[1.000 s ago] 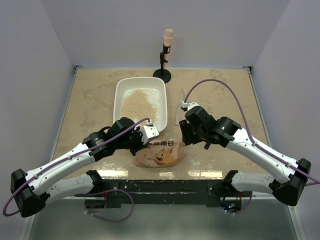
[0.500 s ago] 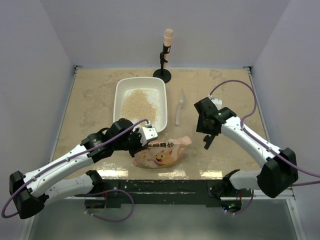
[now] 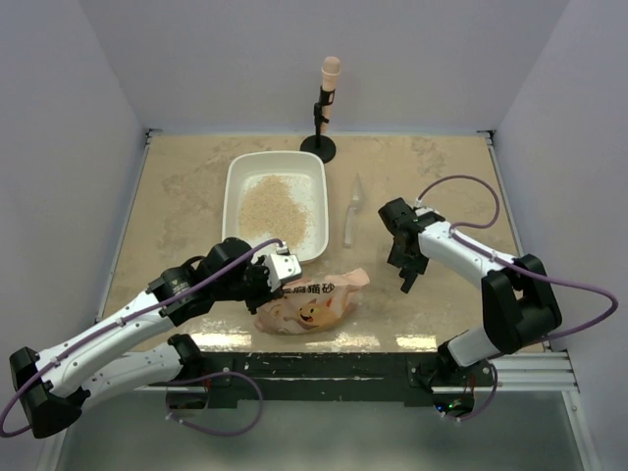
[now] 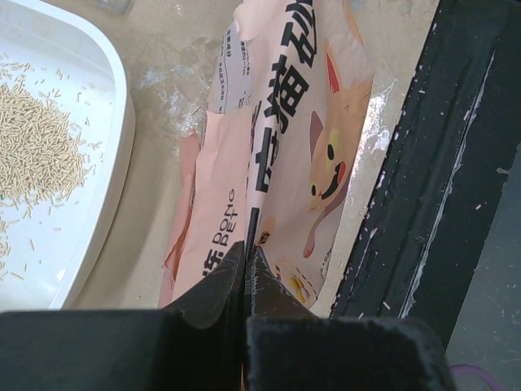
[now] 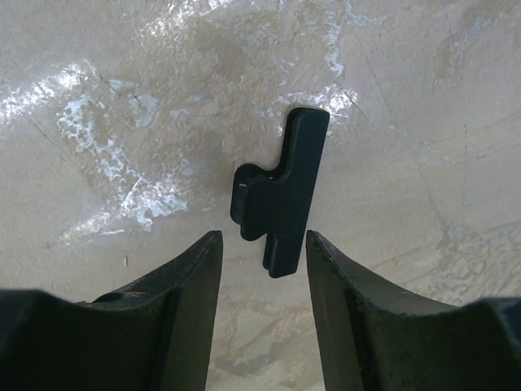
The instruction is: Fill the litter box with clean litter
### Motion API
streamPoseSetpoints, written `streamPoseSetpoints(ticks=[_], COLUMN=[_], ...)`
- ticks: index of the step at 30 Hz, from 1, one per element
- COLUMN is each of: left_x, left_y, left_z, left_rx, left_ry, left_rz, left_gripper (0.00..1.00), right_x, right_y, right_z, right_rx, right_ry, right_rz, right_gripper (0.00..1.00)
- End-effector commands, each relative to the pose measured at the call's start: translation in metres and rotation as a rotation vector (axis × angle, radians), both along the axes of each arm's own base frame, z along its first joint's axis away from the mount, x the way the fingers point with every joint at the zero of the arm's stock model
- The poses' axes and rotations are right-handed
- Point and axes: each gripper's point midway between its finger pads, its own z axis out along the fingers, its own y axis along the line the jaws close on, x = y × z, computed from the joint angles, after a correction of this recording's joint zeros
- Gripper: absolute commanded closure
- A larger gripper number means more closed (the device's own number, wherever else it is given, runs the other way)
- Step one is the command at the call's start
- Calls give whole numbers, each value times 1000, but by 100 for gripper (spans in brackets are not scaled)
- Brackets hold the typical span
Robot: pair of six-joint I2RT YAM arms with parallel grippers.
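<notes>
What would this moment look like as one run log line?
left gripper: shut on bag | right gripper: open above small black part | litter box: holds clean litter

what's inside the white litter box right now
Beige clean litter lies loose over the middle of the litter box, bare white floor around it. Nothing else shows inside. The left gripper and its arm cover part of the near edge in the top view, so that strip is unseen.

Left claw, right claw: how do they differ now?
The left claw is shut on the pink bag; the right claw is open. The left claw sits beside the litter box; the right claw hangs over a small black piece on the table. Both are black.
</notes>
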Motion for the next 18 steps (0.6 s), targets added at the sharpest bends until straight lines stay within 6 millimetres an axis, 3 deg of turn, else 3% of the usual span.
streamPoseSetpoints(ticks=[1, 9, 13, 18], left_x=[12, 10, 10, 9], left_y=[-25, -25, -25, -25], left_z=[62, 62, 62, 63], left_rx=[-220, -227, -227, -228], left_ry=[-142, -145, -145, -143], left_rz=[-32, -36, -34, -38], left_gripper=[100, 100, 100, 100], right_x=[16, 14, 13, 12], right_y=[0, -6, -7, -8], right_z=[-2, -14, -16, -16], right_rx=[-12, -47, -53, -61], right_ry=[-56, -36, -32, -29], right_rz=[-54, -67, -68, -62], right_gripper=[52, 59, 68, 70])
